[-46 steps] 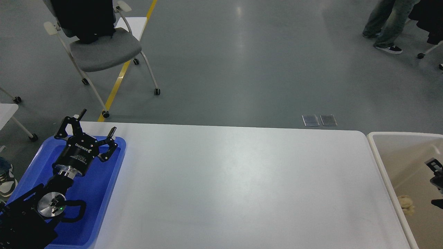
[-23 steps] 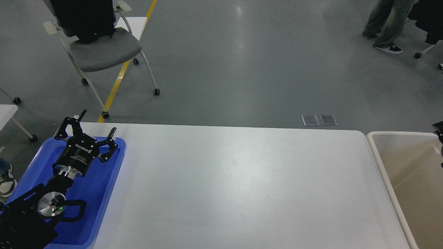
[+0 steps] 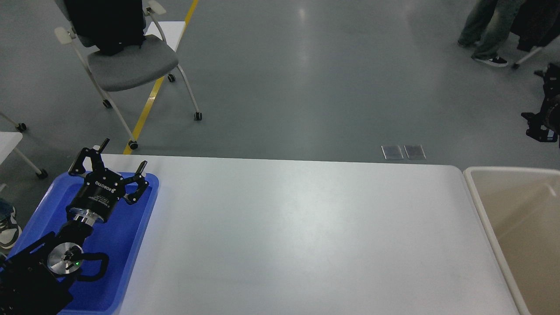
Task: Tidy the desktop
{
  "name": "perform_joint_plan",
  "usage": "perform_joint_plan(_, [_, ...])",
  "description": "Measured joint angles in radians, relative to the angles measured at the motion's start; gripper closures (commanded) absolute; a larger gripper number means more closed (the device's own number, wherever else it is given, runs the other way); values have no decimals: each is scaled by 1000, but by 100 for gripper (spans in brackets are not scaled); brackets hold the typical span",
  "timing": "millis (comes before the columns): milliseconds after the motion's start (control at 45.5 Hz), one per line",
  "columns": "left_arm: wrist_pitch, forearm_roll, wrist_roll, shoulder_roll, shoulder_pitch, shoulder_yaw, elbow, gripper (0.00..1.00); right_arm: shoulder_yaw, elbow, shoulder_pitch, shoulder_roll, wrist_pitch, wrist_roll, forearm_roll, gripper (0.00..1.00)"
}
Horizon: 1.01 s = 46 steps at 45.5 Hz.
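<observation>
With the desktop [image 3: 306, 236] spread bare across mid-view between tray [image 3: 131, 245] and bin [image 3: 481, 205], tidying looks finished; left gripper [image 3: 114, 167] hangs fingers spread and empty over the tray, right gripper [image 3: 542, 127] unreadable at frame edge, next likely just parking arms.

left gripper [image 3: 123, 154] fingers spread over blue tray [image 3: 131, 245] | desktop [image 3: 306, 236]
</observation>
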Motion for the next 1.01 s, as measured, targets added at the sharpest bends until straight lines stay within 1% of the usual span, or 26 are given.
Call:
perform_joint_plan(44, [0, 0, 0, 0, 0, 0, 0, 1, 23, 8, -1, 0, 3, 41, -6, 0])
perform_joint_plan(66, [0, 0, 0, 0, 0, 0, 0, 1, 39, 14, -2, -1, 5, 73, -13, 0])
perform_joint_plan(132, [0, 0, 0, 0, 0, 0, 0, 1, 67, 25, -5, 0, 8, 136, -29, 0])
perform_joint_plan(154, [0, 0, 0, 0, 0, 0, 0, 1, 78, 29, -8, 1, 9, 164, -36, 0])
perform_joint_plan(198, [0, 0, 0, 0, 0, 0, 0, 1, 94, 35, -13, 4, 11, 201, -45, 0])
perform_joint_plan(286, [0, 0, 0, 0, 0, 0, 0, 1, 130, 47, -27, 14, 13, 259, -59, 0])
perform_joint_plan(352, [0, 0, 0, 0, 0, 0, 0, 1, 170, 61, -45, 24, 15, 288, -66, 0])
perform_joint_plan(571, [0, 0, 0, 0, 0, 0, 0, 1, 308, 109, -118, 81, 17, 352, -89, 0])
perform_joint_plan(637, [0, 0, 0, 0, 0, 0, 0, 1, 335, 117, -142, 102, 17, 379, -109, 0])
perform_joint_plan(659, [0, 0, 0, 0, 0, 0, 0, 1, 351, 121, -161, 117, 17, 400, -124, 0])
perform_joint_plan(703, [0, 0, 0, 0, 0, 0, 0, 1, 357, 123, -171, 123, 16, 410, -129, 0])
perform_joint_plan(901, [0, 0, 0, 0, 0, 0, 0, 1, 412, 132, -295, 190, 13, 541, -162, 0])
perform_joint_plan(945, [0, 0, 0, 0, 0, 0, 0, 1, 424, 134, -335, 214, 13, 589, -168, 0])
perform_joint_plan(1011, [0, 0, 0, 0, 0, 0, 0, 1, 432, 135, -361, 229, 13, 622, -171, 0])
